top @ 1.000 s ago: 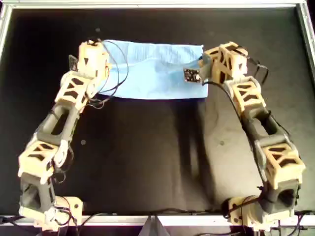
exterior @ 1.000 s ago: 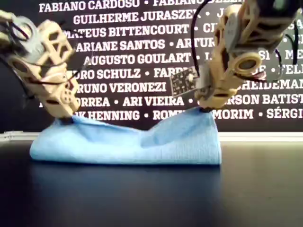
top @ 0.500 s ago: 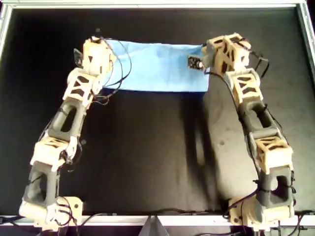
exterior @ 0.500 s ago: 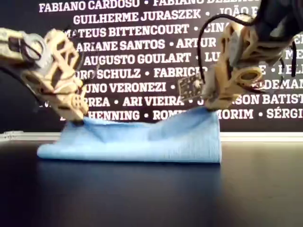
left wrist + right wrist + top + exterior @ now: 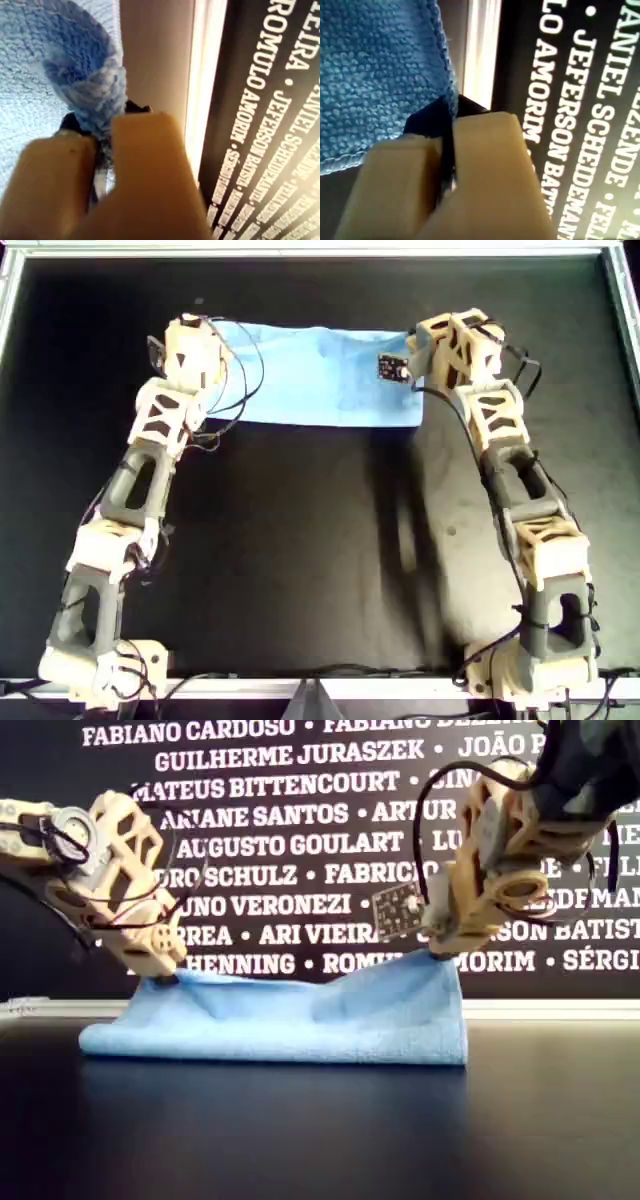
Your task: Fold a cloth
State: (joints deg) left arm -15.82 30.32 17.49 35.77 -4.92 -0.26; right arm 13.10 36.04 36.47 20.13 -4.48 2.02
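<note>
A light-blue cloth (image 5: 318,375) lies folded into a band at the far side of the black table (image 5: 300,560). My first gripper (image 5: 102,145) and my second gripper (image 5: 447,145) are each clamped on a pinch of its edge; which corner each holds, I cannot tell.

Tan lattice arms (image 5: 150,430), black cables (looped)

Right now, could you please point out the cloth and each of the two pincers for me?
cloth (image 5: 320,375): overhead view, middle of the blue fabric.
first pincer (image 5: 102,140): first wrist view, between its fingertips, pinching bunched cloth.
second pincer (image 5: 449,135): second wrist view, between its fingertips, clamping the cloth's hem.
</note>
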